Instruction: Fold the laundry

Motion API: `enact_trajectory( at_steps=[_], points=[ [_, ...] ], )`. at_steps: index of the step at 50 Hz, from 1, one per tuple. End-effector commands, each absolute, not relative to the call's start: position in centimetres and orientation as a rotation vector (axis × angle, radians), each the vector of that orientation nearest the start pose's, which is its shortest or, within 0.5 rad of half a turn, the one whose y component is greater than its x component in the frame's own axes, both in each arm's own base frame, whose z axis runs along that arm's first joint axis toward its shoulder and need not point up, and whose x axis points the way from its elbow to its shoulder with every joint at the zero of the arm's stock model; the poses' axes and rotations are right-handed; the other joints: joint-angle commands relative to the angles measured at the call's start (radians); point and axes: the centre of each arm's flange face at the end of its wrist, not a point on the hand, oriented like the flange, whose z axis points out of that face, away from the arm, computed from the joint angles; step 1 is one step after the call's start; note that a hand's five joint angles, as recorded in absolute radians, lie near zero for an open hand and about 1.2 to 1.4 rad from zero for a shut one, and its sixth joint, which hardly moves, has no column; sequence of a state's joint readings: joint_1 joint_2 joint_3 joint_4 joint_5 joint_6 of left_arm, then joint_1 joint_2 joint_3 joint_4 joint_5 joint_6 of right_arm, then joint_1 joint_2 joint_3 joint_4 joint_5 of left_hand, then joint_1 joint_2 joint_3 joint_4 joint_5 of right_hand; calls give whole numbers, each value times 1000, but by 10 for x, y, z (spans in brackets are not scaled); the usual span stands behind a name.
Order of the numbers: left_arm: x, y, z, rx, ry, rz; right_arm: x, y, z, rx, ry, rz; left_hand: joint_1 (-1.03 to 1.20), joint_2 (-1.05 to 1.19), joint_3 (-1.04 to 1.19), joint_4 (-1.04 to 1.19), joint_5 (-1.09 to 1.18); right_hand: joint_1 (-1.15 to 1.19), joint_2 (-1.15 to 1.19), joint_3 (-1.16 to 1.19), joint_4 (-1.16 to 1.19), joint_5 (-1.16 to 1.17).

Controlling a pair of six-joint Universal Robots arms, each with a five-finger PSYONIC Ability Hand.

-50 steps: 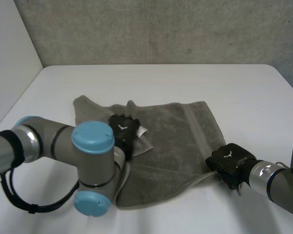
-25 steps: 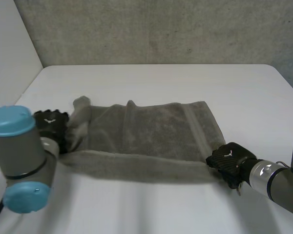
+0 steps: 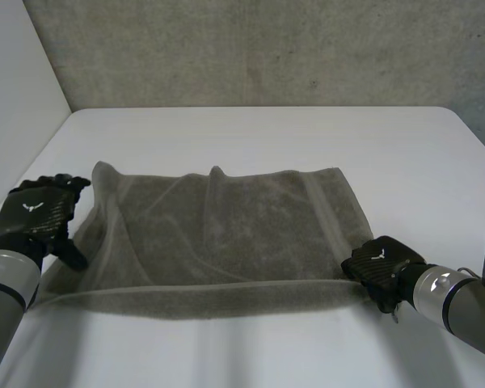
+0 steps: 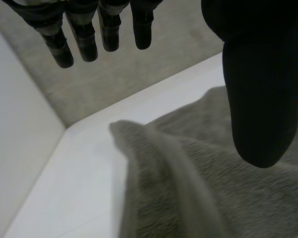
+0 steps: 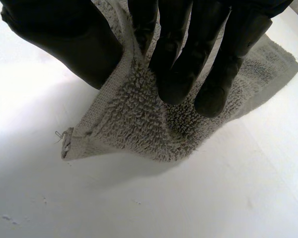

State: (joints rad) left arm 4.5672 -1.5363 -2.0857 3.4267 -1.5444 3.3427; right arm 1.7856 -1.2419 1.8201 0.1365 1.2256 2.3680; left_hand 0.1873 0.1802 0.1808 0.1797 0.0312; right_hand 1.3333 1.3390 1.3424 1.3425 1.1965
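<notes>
Hard to see: the near left corner of the grey-brown terry towel runs in under the left hand, so contact there is unclear. In the left wrist view its fingers are straight and spread, the thumb is held apart, and nothing is pinched. A ridge of towel lies below the palm.

The right hand is clamped on the near right corner. In its wrist view the fingers press the pile against the thumb, with the cloth bunched up between them. A frayed thread sticks out at the corner tip.

The towel lies spread across the middle of the white table, far edge wavy, with a woven band near its right side. A grey rough wall stands behind and a white side panel at left.

Each hand's back carries a small white mark, too small to read.
</notes>
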Motion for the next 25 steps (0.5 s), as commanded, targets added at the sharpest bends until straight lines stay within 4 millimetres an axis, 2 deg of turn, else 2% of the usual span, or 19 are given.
enact_trajectory(
  at_steps=[1,6,16,25],
  points=[
    [-181,-220,185,622,2487,-1996,215,-226,145,-1497,2318,-1338,50,57,56,57,31,63,57,54,54,25],
    [-181,-213,177,687,2538,-1925,215,-227,145,-1494,2321,-1341,79,86,86,87,61,63,57,54,54,25],
    [-160,-210,156,784,2631,-1552,213,-230,146,-1487,2327,-1350,152,160,159,160,134,63,57,54,54,25],
    [-151,-219,144,800,2617,-1481,213,-230,145,-1487,2325,-1349,161,168,168,169,143,63,57,54,54,25]
  ],
)
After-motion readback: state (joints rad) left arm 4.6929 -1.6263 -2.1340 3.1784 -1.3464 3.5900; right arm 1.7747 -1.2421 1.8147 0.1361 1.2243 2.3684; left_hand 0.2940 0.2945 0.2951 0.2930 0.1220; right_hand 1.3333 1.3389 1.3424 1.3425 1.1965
